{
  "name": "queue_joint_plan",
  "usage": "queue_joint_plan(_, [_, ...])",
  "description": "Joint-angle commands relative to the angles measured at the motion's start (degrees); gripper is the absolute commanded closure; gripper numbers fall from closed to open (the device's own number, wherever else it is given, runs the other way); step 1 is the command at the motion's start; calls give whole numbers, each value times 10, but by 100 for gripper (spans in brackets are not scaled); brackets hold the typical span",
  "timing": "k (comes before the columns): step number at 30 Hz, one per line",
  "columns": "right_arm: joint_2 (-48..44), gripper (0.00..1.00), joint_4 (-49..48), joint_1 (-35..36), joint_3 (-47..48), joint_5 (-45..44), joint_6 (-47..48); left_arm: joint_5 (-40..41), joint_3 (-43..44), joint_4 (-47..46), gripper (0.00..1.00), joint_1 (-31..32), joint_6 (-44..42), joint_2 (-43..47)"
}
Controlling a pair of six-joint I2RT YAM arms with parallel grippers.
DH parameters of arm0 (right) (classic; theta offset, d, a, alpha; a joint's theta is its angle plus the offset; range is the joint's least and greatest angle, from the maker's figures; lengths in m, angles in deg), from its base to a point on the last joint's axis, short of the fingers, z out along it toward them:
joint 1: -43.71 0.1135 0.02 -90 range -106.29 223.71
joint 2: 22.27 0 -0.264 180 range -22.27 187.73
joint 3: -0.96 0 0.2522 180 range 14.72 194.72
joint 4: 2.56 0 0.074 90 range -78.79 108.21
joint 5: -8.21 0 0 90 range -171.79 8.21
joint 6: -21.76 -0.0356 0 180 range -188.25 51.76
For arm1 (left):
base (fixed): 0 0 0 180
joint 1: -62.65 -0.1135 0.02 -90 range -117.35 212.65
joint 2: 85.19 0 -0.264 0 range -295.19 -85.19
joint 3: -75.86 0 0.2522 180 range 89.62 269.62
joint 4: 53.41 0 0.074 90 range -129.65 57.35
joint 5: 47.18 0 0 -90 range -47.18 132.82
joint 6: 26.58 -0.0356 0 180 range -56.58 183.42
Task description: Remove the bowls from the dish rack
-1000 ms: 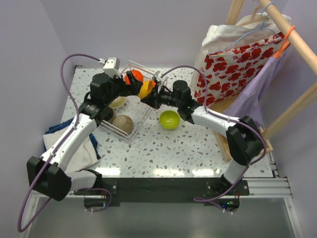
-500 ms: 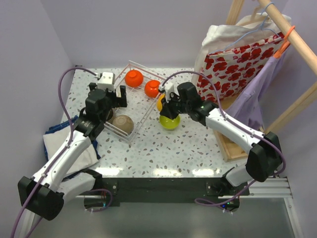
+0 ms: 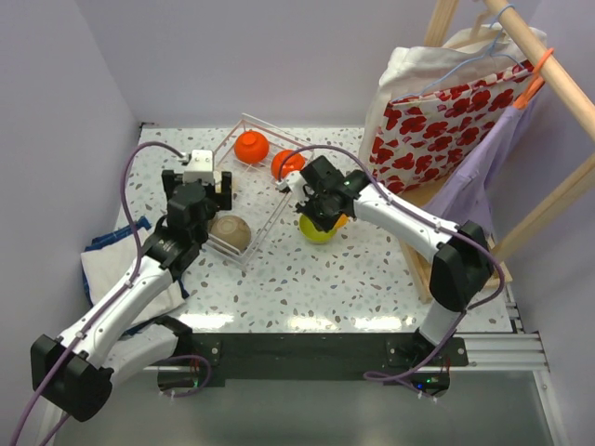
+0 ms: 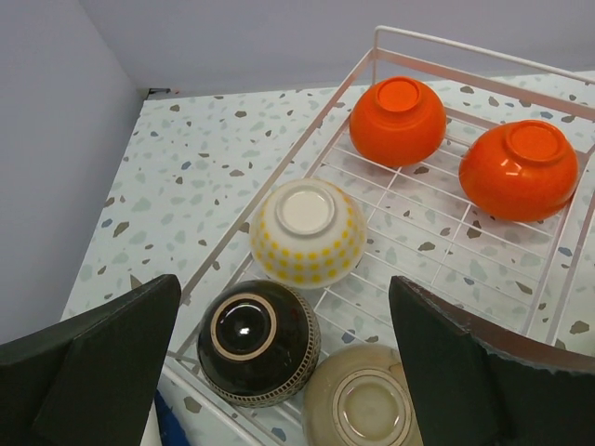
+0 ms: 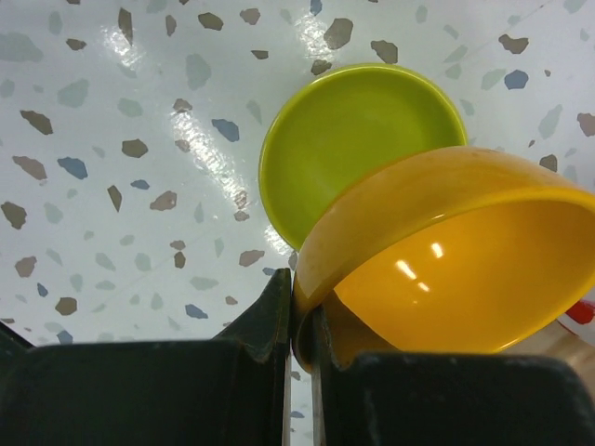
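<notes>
The dish rack (image 4: 279, 177) holds five upturned bowls: two orange-red bowls (image 4: 398, 119) at its far end, the cream bowl (image 4: 307, 232) and dark brown bowl near its left rim, and the tan bowl at its near end, toward the right rim, with bare wire between. The left end effector (image 3: 206, 190) hangs over the rack's near end, jaws wide, holding nothing. Beside the rack's right rim, the right end effector (image 5: 299, 316) pinches the tilted yellow-orange bowl (image 5: 446, 251) by its edge, just above the lime green bowl (image 5: 344, 139) on open worktop (image 3: 325, 279).
</notes>
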Motion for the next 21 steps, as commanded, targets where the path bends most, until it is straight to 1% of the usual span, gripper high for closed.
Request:
queue_joint_plan(1, [41, 100, 56, 14, 79, -32, 33, 24, -6, -52, 0, 10, -12, 20])
queue_joint_plan(2, [62, 100, 61, 14, 85, -31, 36, 25, -7, -53, 0, 11, -13, 20])
queue_joint_plan(9, [127, 100, 86, 28, 125, -50, 48, 33, -14, -61, 0, 14, -17, 32])
queue_joint_plan(15, [148, 100, 103, 46, 137, -77, 52, 34, -18, -68, 0, 16, -19, 40])
queue_joint_plan(21, [159, 85, 118, 53, 148, -100, 50, 29, -20, -68, 0, 17, -20, 40])
